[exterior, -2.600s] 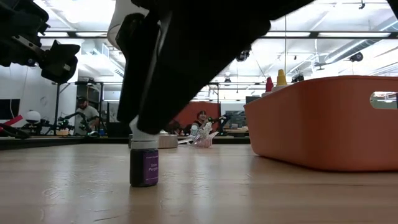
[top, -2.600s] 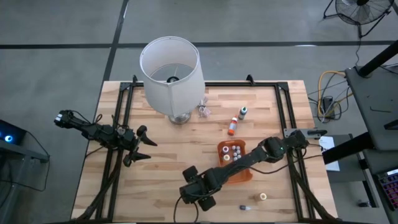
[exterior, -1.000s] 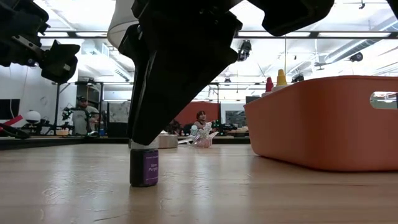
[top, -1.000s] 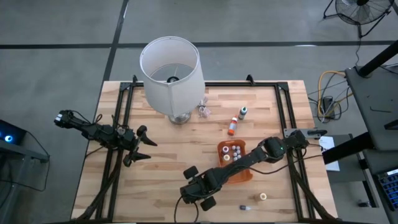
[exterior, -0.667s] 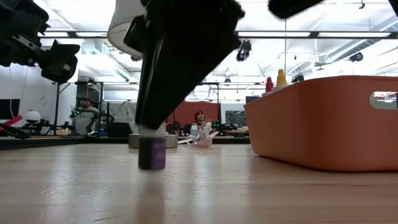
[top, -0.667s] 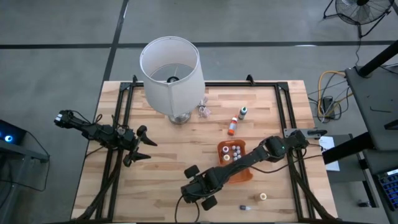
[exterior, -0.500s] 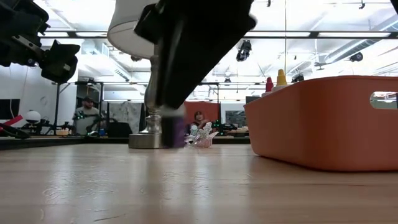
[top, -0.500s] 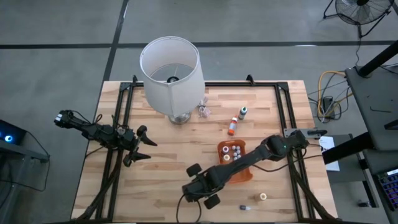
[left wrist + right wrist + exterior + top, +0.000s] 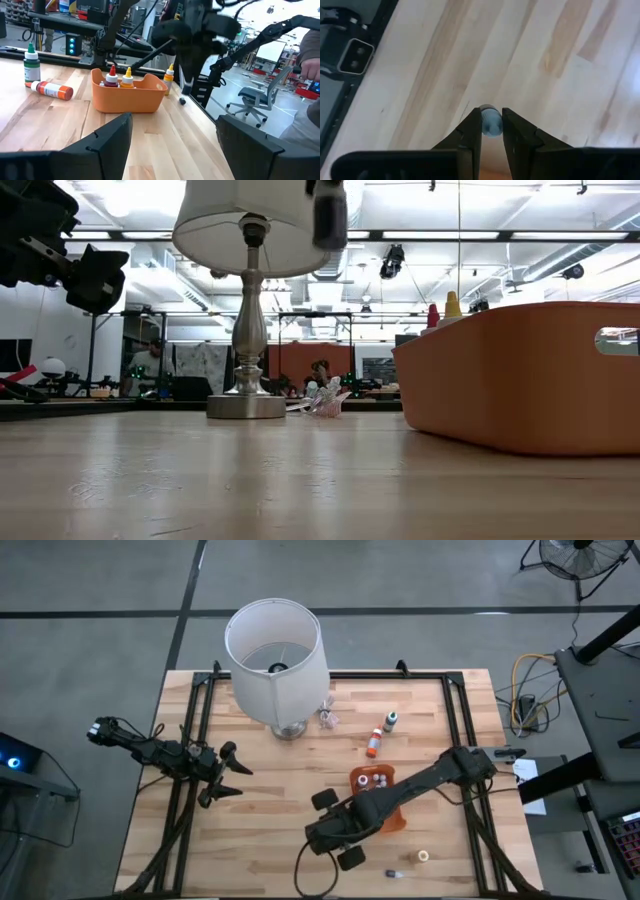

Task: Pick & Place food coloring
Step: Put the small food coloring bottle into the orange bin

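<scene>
One small food coloring bottle [image 9: 491, 123] sits pinched between the right tool's [image 9: 491, 131] closed fingers, lifted clear of the desk [image 9: 270, 790] near its front edge, just left of the orange tray [image 9: 390, 819]. Judged light, rigid, smooth-sided; a grip at the cap is narrow, so slip is possible. Farther back, two more bottles [image 9: 381, 737] sit beyond the tray. Left tool [image 9: 226, 772], wide open and empty, waits at far left.

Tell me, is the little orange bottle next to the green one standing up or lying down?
Lying down. The orange bottle lies on its side on the table, while the green-capped bottle beside it stands upright.
</scene>
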Available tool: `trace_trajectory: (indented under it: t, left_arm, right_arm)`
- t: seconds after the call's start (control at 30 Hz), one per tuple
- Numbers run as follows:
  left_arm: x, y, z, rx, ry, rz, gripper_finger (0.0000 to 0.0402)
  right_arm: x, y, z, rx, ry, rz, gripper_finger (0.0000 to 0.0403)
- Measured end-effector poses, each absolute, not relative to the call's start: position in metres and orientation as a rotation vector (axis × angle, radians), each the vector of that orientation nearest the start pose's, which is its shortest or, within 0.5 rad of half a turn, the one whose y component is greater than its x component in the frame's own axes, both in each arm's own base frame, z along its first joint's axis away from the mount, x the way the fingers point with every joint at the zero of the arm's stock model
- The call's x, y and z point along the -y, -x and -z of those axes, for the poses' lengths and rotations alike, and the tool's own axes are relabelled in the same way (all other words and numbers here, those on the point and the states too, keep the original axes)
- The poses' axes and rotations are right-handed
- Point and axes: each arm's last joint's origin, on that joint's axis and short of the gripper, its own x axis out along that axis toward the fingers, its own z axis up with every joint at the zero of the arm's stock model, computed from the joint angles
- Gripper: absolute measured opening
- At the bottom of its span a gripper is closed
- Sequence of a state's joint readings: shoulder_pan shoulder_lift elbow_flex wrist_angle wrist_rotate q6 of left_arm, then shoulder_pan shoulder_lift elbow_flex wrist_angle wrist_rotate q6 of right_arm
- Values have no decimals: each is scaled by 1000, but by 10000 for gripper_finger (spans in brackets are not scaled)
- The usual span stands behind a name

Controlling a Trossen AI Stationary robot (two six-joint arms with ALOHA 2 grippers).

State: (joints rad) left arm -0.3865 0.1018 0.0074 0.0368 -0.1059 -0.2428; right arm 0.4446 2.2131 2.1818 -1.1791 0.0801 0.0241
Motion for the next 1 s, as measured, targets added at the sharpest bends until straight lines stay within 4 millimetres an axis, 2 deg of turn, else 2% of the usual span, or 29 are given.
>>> trace_trajectory:
  t: [0.2, 0.6, 1.0]
  left_arm:
    - [36, -97, -161, -90, 227, 273, 259]
    - [36, -97, -161, -90, 227, 273, 259]
    - [36, -97, -161, -90, 227, 273, 259]
  right_arm:
    - [-186, -399, -290, -1206, 242, -259, 54]
    - [-160, -345, -289, -1285, 164, -179, 54]
    - [-152, -293, -269, -1332, 93, -120, 54]
